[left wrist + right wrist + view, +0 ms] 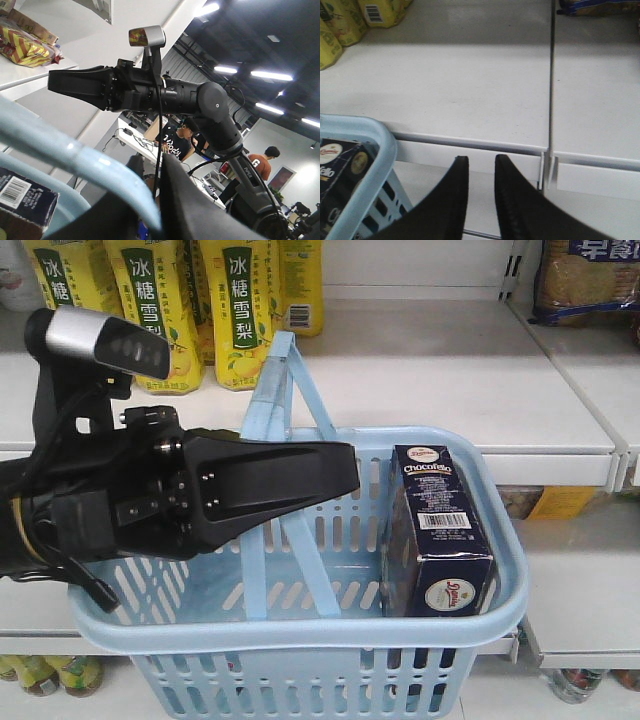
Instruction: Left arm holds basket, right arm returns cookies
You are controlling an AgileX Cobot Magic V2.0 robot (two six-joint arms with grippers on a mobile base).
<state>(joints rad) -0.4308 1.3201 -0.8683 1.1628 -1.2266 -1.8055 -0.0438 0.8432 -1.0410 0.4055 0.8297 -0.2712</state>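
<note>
**Cookie box upright in the held basket, right claw empty at the shelf edge**

At the left, the left arm is seen reaching over the basket toward its raised swing handles; its jaws are clamped on them. Further right, the cookies are stood upright against the basket's right wall, top flap facing up. The box is judged light and stiff, a cardboard carton with smooth printed faces that could slip or dent under a hard squeeze; its narrow upper part, taken across the two broad faces, looks the best hold. The handles to its left and the basket wall touching it on the right leave little room for the fingers. On the right wrist view the right gripper is shown with jaws slightly apart and nothing between them, just outside the basket rim. Yellow drink cartons are stood at the back left of the white shelf, and a blue packet at the far right
</note>
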